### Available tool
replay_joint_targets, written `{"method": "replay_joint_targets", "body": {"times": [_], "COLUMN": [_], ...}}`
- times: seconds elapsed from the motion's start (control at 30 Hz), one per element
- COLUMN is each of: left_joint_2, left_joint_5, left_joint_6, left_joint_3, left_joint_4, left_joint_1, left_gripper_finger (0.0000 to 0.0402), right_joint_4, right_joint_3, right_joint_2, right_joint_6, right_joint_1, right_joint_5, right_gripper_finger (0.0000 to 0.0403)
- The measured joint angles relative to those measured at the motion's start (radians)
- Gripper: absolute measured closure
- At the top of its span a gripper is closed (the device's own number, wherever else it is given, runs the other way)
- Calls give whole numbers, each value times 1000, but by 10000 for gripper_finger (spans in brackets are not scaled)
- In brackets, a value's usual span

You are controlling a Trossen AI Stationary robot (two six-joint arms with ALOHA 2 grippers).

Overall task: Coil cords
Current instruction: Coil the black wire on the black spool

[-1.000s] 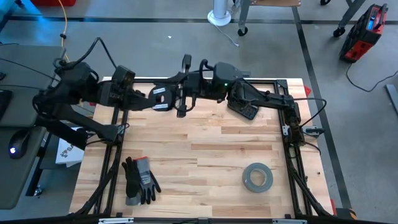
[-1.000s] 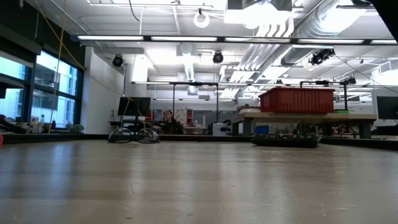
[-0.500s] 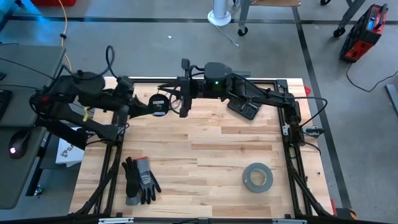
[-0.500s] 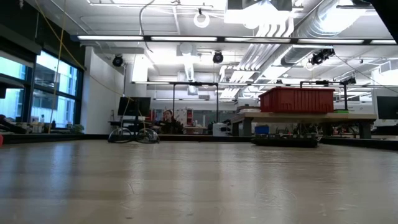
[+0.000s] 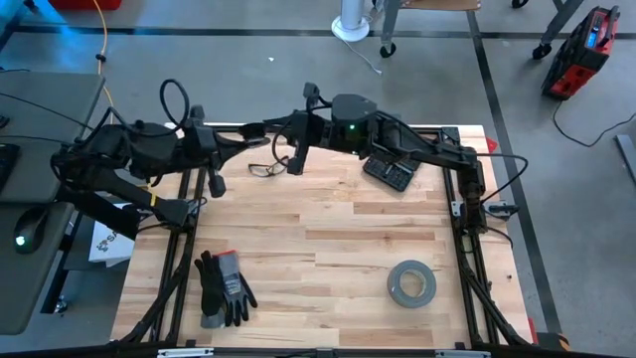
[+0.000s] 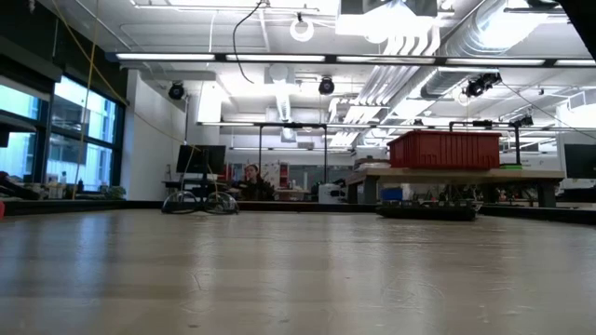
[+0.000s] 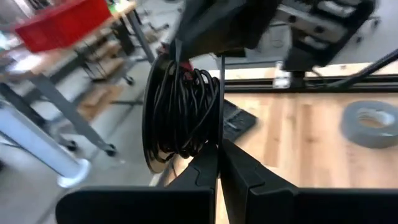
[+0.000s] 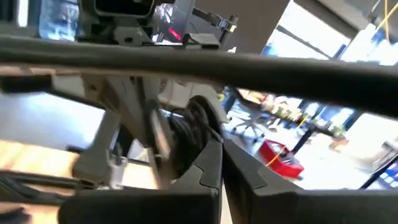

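**A:** While both arms hang over the table's far edge, start on the left. What is the left gripper (image 7: 219,151) doing?

**B:** It is clenched. Its fingertips appear to pinch the thin rim of the spool (image 7: 180,112), which stands on edge in the air right at its tips.

**A:** And the cord?

**B:** Most of the cord (image 7: 186,106) is wound on that spool in a thick, rather untidy bundle. In the high view a pair of eyeglasses lies just below where the two grippers meet, down on the wood.

**A:** So how far along is it?

**B:** Well along, I'd judge. The bulk is coiled. Once it is all wound, the spool can be set down.

**A:** And to the right?

**B:** The right gripper (image 8: 222,146) faces the left one with the spool between them. Its fingers are pressed together too, with the coil right at their tips. I cannot tell whether it grips the spool or only meets it.

**A:** Anything else nearby?

**B:** A black keypad (image 5: 388,173) lies just behind the right gripper, under its arm. A grey tape roll (image 5: 410,283) and a pair of gloves (image 5: 224,286) are well apart from both grippers, toward the near edge.

**A:** Any writing?

**B:** Nothing I can read. No label shows on the spool.
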State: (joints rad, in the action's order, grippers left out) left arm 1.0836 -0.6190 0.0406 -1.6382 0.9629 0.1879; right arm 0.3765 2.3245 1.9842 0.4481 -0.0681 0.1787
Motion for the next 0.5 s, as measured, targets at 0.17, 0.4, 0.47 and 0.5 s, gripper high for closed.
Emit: {"method": "replay_joint_targets", "body": {"times": [0.17, 0.4, 0.47, 0.5], "left_joint_2": [1, 1, -1, -2], "left_joint_5": [-89, -117, -115, -115], "left_joint_6": [57, 109, 108, 106], "left_joint_3": [0, 0, -1, -1], "left_joint_4": [-18, -46, -48, -46], "left_joint_1": [13, 12, 12, 12], "left_gripper_finger": [401, 401, 401, 401], "right_joint_4": [8, 29, 39, 50], "right_joint_3": [0, 0, 0, 0], "right_joint_2": [-10, -13, -15, -17], "right_joint_6": [-158, -301, -343, -342], "right_joint_1": [1, -7, -17, -18], "right_joint_5": [-23, -44, -56, -56], "right_gripper_finger": [403, 380, 350, 333]}}
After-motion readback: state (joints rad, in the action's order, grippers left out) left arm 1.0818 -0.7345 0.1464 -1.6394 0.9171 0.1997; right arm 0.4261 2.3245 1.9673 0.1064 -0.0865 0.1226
